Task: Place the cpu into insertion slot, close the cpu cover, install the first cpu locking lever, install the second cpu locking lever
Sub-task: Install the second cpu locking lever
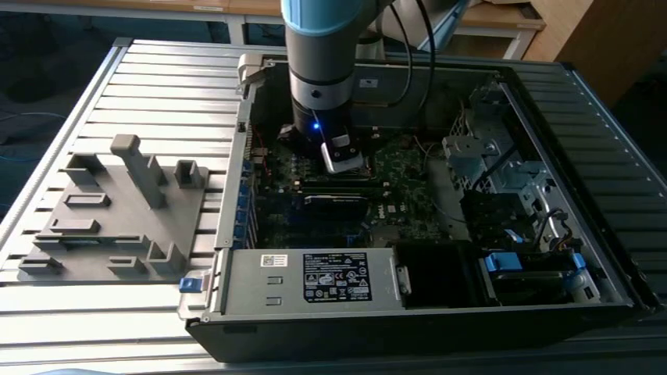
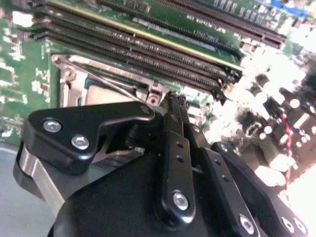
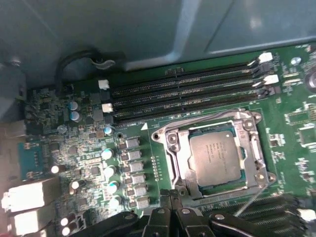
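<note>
The cpu (image 3: 216, 157), a dull grey square, lies flat in the insertion slot (image 3: 197, 185) on the green board. The cpu cover (image 3: 257, 148), a silvery frame, lies down around it. One thin wire lever (image 3: 197, 121) runs along the cover's edge beside the memory slots. A second wire lever (image 3: 252, 200) slants off the cover's corner towards my fingers (image 3: 163, 219). In the second wrist view my gripper (image 2: 171, 102) is shut, its black tips touching the bent end of a locking lever (image 2: 123, 85) at the edge of the cpu cover (image 2: 69, 79). In the exterior view my gripper (image 1: 340, 156) hangs low over the board.
Long black memory slots (image 3: 187, 94) run beside the socket. Capacitors and chokes (image 3: 131, 168) stand on its other side. The case walls (image 1: 234, 226), a power supply (image 1: 312, 277) and a drive cage (image 1: 490, 156) hem the board in. A grey fixture plate (image 1: 115, 219) lies on the table outside the case.
</note>
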`<action>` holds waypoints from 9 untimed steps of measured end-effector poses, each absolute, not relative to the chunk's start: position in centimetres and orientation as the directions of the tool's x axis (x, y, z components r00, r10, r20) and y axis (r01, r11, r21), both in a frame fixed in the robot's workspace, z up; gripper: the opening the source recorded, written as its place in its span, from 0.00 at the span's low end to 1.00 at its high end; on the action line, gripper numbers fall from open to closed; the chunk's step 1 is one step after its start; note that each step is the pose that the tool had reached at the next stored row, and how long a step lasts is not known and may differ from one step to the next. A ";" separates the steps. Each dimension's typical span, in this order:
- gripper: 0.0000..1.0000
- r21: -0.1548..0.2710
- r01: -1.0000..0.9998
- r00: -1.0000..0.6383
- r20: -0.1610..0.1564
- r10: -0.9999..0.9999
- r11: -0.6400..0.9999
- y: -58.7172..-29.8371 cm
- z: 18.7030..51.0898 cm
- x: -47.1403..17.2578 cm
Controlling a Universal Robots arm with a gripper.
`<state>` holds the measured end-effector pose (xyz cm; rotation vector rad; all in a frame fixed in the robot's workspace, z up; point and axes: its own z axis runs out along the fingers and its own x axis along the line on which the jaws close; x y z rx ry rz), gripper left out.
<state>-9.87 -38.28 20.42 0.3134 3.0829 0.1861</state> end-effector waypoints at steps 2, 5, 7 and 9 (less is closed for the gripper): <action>0.11 0.122 0.198 -0.979 -0.025 0.203 0.972 -38.3 21.8 -9.9; 0.11 0.122 0.198 -0.979 -0.025 0.203 0.972 -38.3 23.0 -9.9; 0.11 0.122 0.198 -0.979 -0.025 0.203 0.972 -38.3 23.7 -9.9; 0.11 0.122 0.198 -0.979 -0.025 0.203 0.972 -38.3 24.2 -9.9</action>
